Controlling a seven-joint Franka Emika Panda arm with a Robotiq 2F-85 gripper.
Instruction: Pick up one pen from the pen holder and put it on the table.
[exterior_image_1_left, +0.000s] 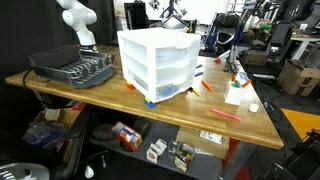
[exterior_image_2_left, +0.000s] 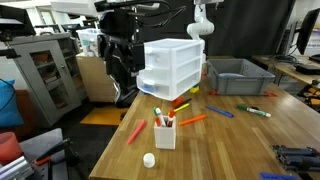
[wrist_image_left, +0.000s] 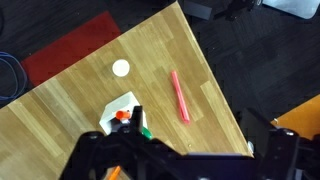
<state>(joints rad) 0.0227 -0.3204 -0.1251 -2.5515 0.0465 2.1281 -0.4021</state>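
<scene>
- the step in hand looks like the approach: the gripper hangs high over the table, well apart from the pen holder, and no pen has been lifted out yet.
- the claw: in the wrist view its dark fingers frame the bottom edge with a gap between them and nothing held. i read it as spread open and empty, though the fingertips are dim and partly cut off, so this is not certain.
- the pen holder stands upright near the table's corner edge, with the pens poking out of its top. in the wrist view an orange and a green tip show just above the claw.
- near the holder but not touching it lie a small white round object and a loose red pen, flat on the wood. more loose pens lie further in, toward the white three-drawer unit.
- the next move likely calls for a shift sideways to above the holder, then a straight descent, with the jaws lined up to either side of a single pen tip.
- the tips sit close together, so the claw should probably close on the top of one shaft only, then lift straight up so the light holder is not dragged or tipped.
- bare wood beside the holder gives room to lay the pen down.
</scene>
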